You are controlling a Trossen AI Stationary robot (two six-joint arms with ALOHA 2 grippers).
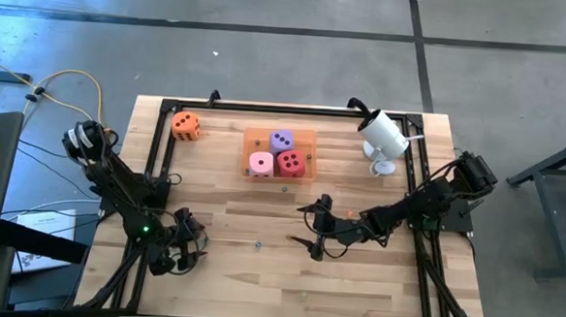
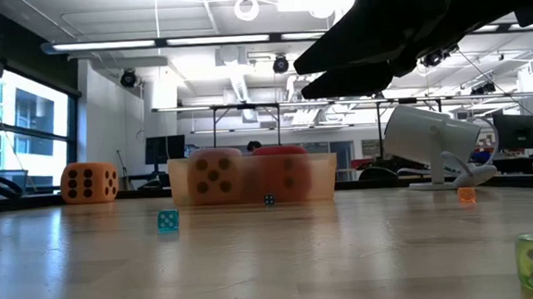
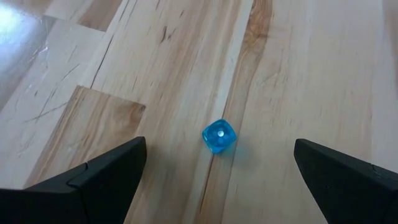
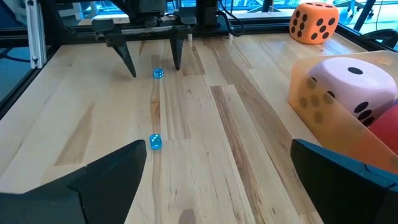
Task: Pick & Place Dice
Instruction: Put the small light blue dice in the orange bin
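Orange foam catches us first from above: the orange die (image 1: 186, 125) sits alone near the table's (image 1: 257, 283) far left corner, while the pink die (image 1: 261, 163), red die (image 1: 290, 163) and purple die (image 1: 282, 140) sit inside the translucent tray (image 1: 305, 138). We see the left gripper (image 1: 187, 251) low at the near left and the right gripper (image 1: 318, 228) mid-table, both with fingers spread and holding nothing. Through the left wrist, a small blue die (image 3: 219, 136) lies between our open fingers. Through the right wrist, we see another small blue die (image 4: 155, 142) ahead.
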